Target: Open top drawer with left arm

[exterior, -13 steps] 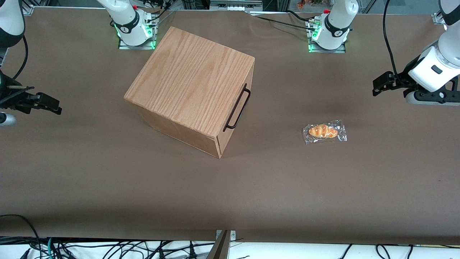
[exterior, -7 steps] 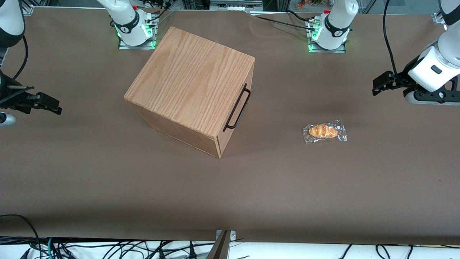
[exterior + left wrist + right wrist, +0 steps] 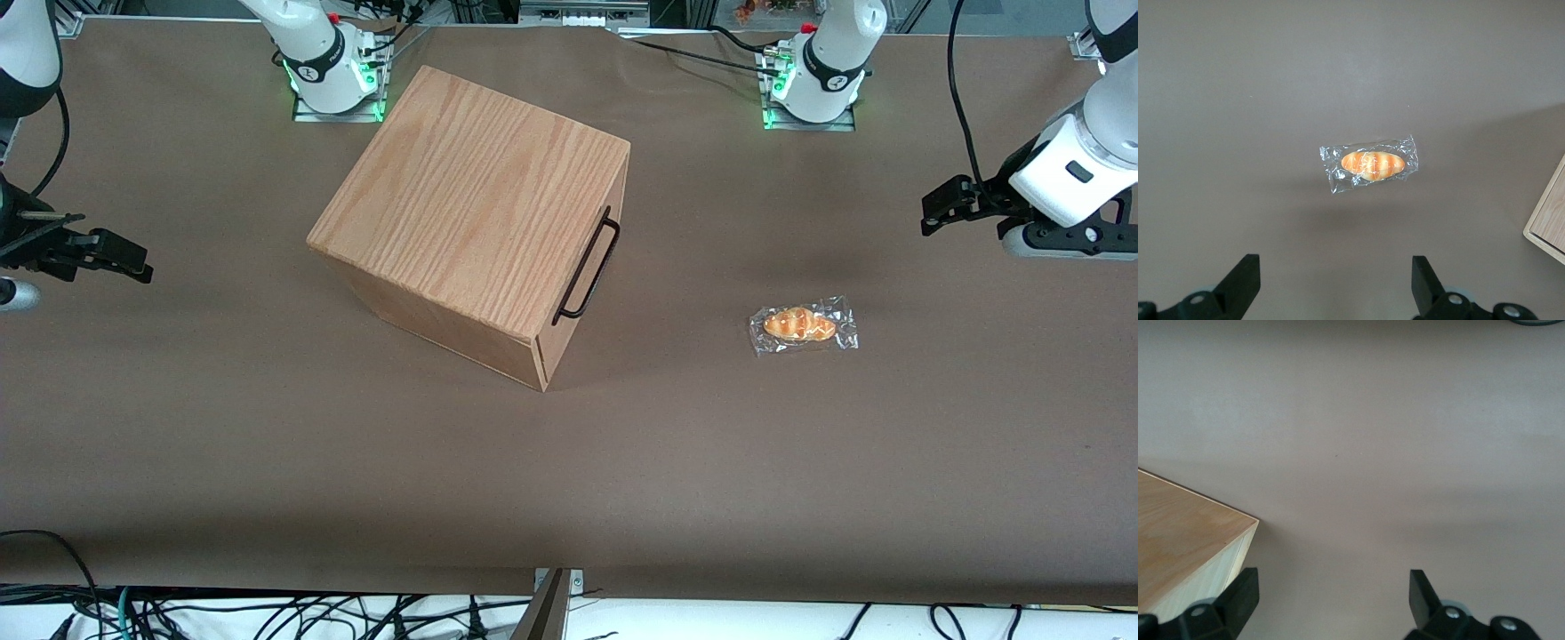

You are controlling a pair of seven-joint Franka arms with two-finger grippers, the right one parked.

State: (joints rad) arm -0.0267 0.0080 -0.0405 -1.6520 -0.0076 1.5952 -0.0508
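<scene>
The big brown table [image 3: 267, 462] fills the front view, with lots of bare room in the lower half. The oak box [image 3: 471, 218] sits in the upper middle, turned at a slant. The top drawer [image 3: 580, 267] looks closed, though its front is mostly hidden from above; only its thin black handle [image 3: 587, 269] sticks out. The left arm [image 3: 1080, 169] is cut off at the upper right edge. Its gripper [image 3: 932, 216] hangs well apart from the box, its fingers [image 3: 1245, 280] spread wide and holding nothing. A small wrapped bun [image 3: 803, 325] lies between gripper and box.
</scene>
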